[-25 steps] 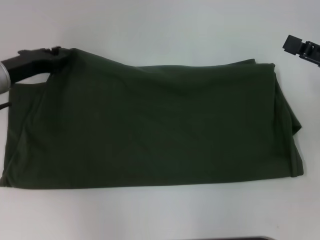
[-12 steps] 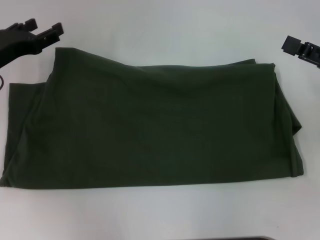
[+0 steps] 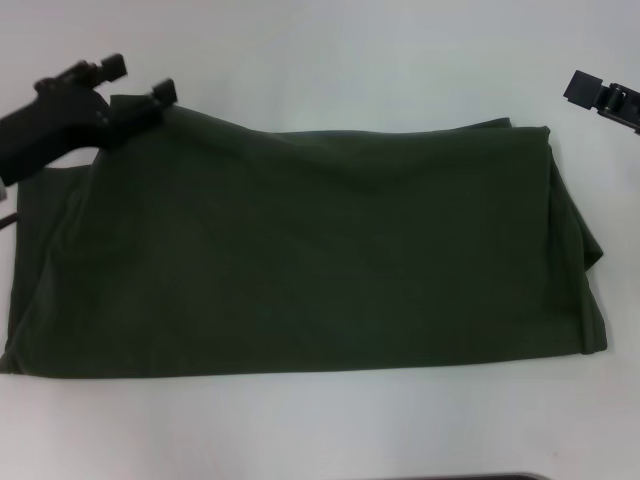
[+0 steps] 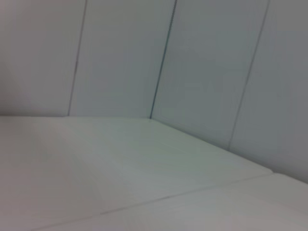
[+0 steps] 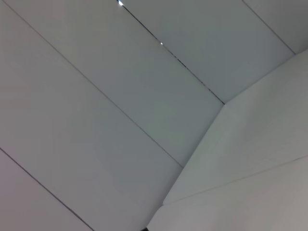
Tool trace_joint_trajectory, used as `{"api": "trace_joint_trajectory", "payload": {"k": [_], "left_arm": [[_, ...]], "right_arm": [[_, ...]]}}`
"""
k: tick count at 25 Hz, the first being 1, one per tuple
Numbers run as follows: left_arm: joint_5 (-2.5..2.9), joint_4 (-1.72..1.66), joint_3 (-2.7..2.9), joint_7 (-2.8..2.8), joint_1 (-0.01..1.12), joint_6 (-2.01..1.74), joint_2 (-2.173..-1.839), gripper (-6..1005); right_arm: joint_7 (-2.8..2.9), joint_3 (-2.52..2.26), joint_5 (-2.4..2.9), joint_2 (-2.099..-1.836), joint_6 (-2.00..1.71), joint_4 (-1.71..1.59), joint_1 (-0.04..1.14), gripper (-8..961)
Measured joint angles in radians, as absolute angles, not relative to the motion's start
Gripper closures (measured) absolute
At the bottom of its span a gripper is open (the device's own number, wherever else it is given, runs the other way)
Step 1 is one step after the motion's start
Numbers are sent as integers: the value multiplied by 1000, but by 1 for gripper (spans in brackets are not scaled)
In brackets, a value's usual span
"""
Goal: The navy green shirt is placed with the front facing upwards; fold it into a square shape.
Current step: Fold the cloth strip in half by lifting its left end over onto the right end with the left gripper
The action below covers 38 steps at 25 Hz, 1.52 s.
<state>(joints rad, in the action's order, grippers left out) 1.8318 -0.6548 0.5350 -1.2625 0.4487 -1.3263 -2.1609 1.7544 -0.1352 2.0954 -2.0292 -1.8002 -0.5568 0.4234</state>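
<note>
Lay spread across the middle of the table (image 3: 320, 50), the navy green shirt (image 3: 320, 250), folded into a wide band reaching from the left edge almost to the right edge. Hung over the shirt's far left corner, the left gripper (image 3: 140, 80), fingers apart. Sat beyond the shirt's far right corner, at the table's right edge, the right gripper (image 3: 590, 92), clear of the cloth

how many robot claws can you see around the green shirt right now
2. The left claw sits open at the navy green shirt's far left corner; the right claw is parked off its far right corner, only partly in view.
</note>
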Motion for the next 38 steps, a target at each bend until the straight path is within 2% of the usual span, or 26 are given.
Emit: {"api": "trace_joint_trajectory", "payload": {"k": [38], "left_arm": [[1835,-473,747,-1163,497,-952,-2164,184]], "right_arm": [[1752,-132,2095,-2032,-1790,-555,434,45]]}}
